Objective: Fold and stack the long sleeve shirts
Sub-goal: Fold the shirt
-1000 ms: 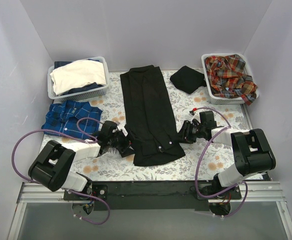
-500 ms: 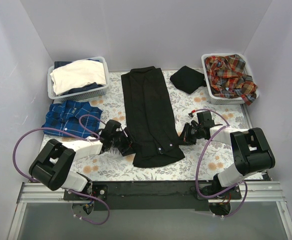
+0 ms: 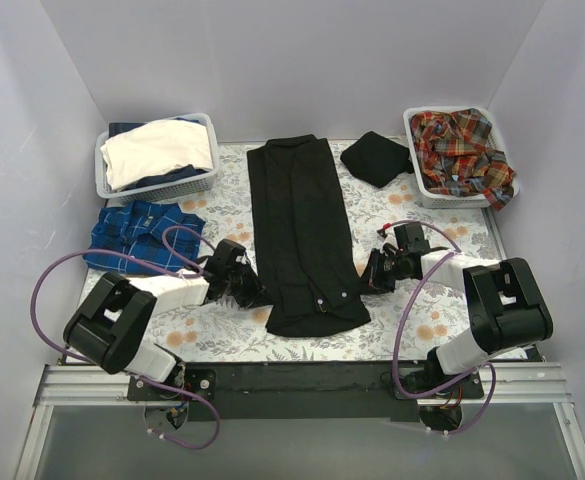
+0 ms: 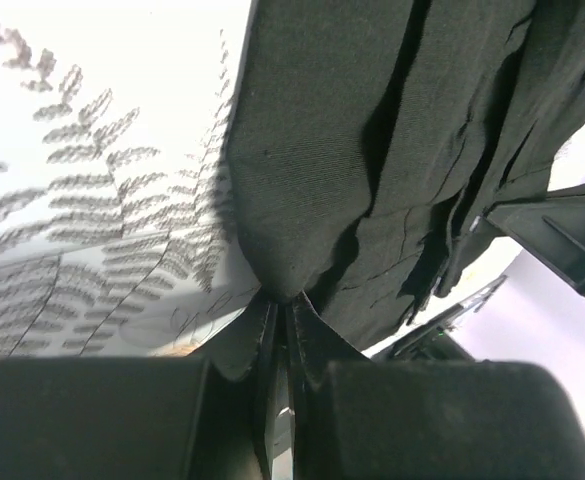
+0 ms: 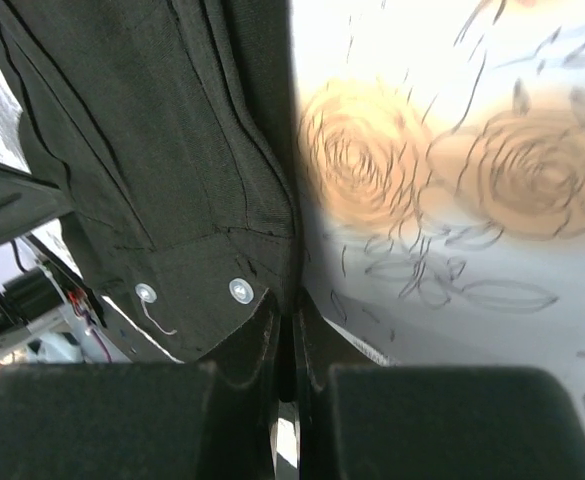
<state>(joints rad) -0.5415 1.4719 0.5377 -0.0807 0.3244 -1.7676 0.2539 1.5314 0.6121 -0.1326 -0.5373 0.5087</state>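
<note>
Left gripper (image 3: 256,292) is pinching the left edge of the black shirt (image 3: 302,220), jaws pressed together on a fold of cloth. Right gripper (image 3: 366,282) is pinching the right edge just beside 2 pale buttons (image 5: 240,291), jaws closed on the cloth. Between the 2 arms, the black shirt is lying lengthwise down the floral table (image 3: 422,330). A blue checked shirt (image 3: 137,232) is lying folded at the left, near a basket (image 3: 102,180) holding white cloth (image 3: 157,148). Red plaid shirts (image 3: 462,150) are spilling over the right basket (image 3: 427,192), with a folded black cloth (image 3: 375,158) just beside it.
</note>
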